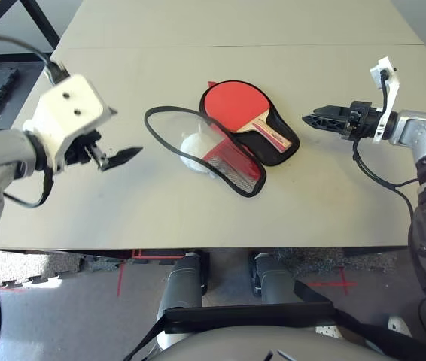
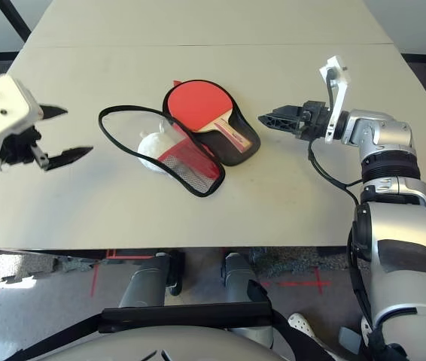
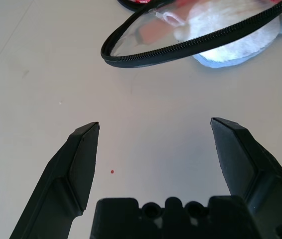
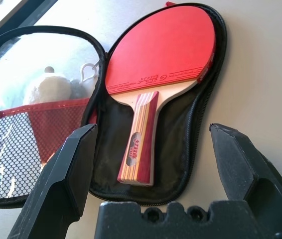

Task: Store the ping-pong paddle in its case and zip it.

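We see the ping-pong paddle (image 4: 163, 55) lying inside the open case (image 4: 201, 124) near the middle of the pale table (image 1: 198, 210). Its round face is bright red rubber with small printed lettering near the neck, and its short handle is pale wood with red stripes and a small label. The handle points toward the robot's right side, resting on the black lining of the case's lower half. The case is spread wide open like a book: the half that holds the paddle is edged with black zipper, while the other half, a flap (image 1: 190, 131) with a black zipper rim and red and black mesh, stands tilted up off the table to the left. A soft white stuffed lump (image 1: 196, 147) sits under that flap.

Our left gripper (image 1: 115, 158) hangs above the table to the left of the case, jaws spread wide and holding nothing. Our right gripper (image 1: 312, 117) hovers just right of the case, aimed at it, likewise spread wide and empty.
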Tool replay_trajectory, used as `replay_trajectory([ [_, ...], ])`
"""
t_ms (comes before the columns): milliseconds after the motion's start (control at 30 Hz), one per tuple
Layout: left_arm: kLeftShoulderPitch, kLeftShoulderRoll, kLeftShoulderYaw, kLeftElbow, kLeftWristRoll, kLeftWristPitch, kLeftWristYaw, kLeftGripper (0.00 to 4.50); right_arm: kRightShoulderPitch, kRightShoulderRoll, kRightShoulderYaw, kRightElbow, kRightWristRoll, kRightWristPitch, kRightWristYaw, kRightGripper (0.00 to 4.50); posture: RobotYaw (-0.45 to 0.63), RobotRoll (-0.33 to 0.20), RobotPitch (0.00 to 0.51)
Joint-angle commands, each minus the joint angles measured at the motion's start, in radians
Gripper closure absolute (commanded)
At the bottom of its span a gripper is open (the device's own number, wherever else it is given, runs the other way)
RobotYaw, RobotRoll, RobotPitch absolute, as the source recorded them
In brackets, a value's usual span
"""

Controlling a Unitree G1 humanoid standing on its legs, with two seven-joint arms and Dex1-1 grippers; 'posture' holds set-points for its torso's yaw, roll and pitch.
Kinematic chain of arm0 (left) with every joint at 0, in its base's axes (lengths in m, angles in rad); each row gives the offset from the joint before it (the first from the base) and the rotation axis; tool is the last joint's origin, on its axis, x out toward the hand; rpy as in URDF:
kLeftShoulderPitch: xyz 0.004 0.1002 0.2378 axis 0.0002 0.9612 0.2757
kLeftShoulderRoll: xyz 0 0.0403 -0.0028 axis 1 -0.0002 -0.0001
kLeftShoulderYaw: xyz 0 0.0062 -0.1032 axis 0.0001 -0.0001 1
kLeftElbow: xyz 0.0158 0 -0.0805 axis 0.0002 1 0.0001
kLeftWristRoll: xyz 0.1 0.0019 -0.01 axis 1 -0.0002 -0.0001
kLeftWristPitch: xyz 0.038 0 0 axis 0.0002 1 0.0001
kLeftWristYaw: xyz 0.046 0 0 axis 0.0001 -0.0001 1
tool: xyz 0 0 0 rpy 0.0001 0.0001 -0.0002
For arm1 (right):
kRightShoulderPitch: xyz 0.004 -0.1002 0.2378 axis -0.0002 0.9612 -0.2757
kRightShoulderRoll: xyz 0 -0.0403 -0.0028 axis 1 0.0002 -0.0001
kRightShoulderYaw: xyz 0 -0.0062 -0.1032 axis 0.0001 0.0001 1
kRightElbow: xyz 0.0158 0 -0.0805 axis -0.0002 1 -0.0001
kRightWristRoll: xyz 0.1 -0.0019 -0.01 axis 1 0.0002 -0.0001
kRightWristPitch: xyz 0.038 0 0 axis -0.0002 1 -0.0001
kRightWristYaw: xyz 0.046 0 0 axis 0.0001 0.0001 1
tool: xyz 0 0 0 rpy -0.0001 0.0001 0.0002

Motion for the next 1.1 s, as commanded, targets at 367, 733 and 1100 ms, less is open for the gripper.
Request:
replay_trajectory([
  [367,-0.039,-0.156,-0.233,0.01,0.056,-0.07,0.092,0.0,0.004,-0.008,0.019,-0.022,-0.025,0.011,0.025,0.03,0.21,0.0,0.22],
  [733,-0.412,-0.476,-0.464,0.19,0.1,-0.136,0.127,0.0,0.019,-0.017,0.0,-0.039,-0.018,0.022,0.011,0.03,0.18,0.0,0.216],
  [1100,-0.657,-0.804,-0.575,0.675,0.264,-0.413,0.201,0.0,0.001,-0.079,-0.04,-0.024,-0.003,0.021,0.006,0.03,0.13,0.0,0.206],
])
